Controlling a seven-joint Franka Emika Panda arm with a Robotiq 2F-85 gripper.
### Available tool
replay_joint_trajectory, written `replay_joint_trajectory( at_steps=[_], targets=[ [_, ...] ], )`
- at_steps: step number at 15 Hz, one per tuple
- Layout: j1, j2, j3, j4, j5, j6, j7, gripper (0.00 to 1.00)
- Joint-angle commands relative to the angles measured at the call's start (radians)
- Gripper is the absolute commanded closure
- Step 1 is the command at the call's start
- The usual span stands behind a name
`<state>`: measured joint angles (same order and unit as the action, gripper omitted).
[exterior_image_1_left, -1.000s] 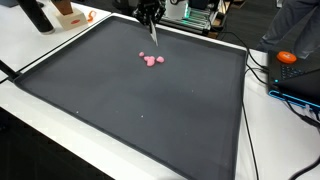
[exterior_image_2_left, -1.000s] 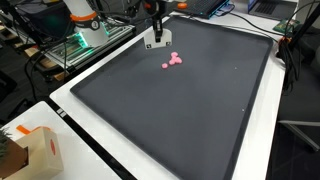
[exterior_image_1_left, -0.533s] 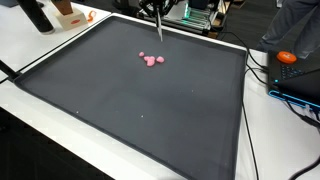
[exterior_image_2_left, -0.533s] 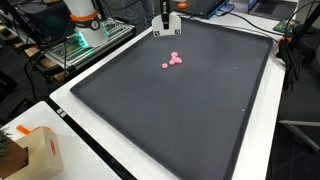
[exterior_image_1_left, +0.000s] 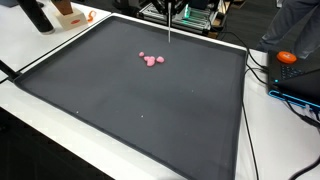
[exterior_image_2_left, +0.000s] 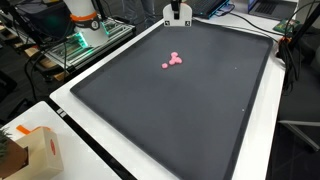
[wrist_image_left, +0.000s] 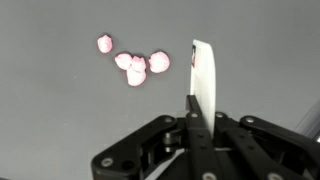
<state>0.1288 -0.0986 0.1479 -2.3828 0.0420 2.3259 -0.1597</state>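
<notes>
While pinching a white strip (wrist_image_left: 203, 85) between fingers (wrist_image_left: 192, 118), holds it upright, tip down, near pink bits (wrist_image_left: 135, 66).

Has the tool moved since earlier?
Yes: the tool, gripping a white flat strip, moved from the pink lumps toward the far edge of the dark grey mat.

We see a dark grey mat (exterior_image_1_left: 150, 115) with an even, matt face that throws back no glare. The table (exterior_image_1_left: 30, 115) under it looks smooth, white and faintly glossy. The pink pieces (wrist_image_left: 135, 67) look matt and slightly lumpy; we cannot tell their material. The white strip (wrist_image_left: 204, 75) clamped in the end effector (wrist_image_left: 196, 120) looks thin and smooth, plastic or card. The end effector's body looks like matt black plastic with small screw heads. The box (exterior_image_2_left: 30, 150) is cream with a red marking.
</notes>
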Motion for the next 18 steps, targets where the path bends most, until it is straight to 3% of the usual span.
replay_joint_trajectory(
  at_steps=[1,10,18],
  targets=[
    [0.014,0.076,0.021,0.082,-0.064,-0.064,0.154,0.99],
    [0.079,0.284,0.032,0.271,-0.254,-0.197,0.427,0.99],
    [0.149,0.418,0.019,0.404,-0.350,-0.339,0.503,0.99]
  ],
)
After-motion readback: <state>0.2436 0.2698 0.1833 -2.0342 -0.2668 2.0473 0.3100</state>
